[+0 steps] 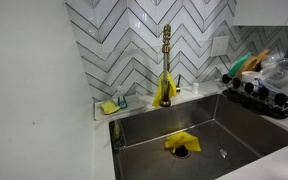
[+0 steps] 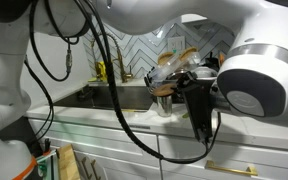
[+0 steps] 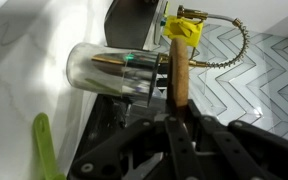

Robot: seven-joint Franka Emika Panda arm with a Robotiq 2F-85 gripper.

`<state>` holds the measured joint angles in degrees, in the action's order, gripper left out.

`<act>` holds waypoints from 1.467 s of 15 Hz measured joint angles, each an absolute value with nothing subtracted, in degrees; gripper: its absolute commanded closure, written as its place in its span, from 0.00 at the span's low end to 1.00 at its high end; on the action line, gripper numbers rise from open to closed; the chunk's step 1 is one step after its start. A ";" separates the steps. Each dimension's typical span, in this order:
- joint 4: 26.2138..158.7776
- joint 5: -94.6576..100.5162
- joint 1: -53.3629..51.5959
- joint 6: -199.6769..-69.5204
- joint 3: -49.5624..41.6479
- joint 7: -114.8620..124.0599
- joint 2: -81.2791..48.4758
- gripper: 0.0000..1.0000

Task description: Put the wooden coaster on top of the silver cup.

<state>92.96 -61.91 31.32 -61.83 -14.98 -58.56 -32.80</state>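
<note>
Arm (image 2: 246, 85) hangs by the sink (image 1: 239, 125). In wrist view the silver cup (image 3: 109, 72) sits just beside the wooden coaster (image 3: 179, 70), which the fingers (image 3: 196, 128) pinch edge-on, closed tight on it. To do this well I'd keep the coaster flat, centre it over the rim, lower slow & let go only once it's level.
</note>
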 measured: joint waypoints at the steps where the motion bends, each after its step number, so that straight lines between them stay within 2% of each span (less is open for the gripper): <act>1: 92.94 -62.09 31.21 -62.02 -14.98 -58.52 -32.89 0.97; 22: 92.88 -64.93 30.46 -63.06 -14.93 -57.22 -34.50 0.97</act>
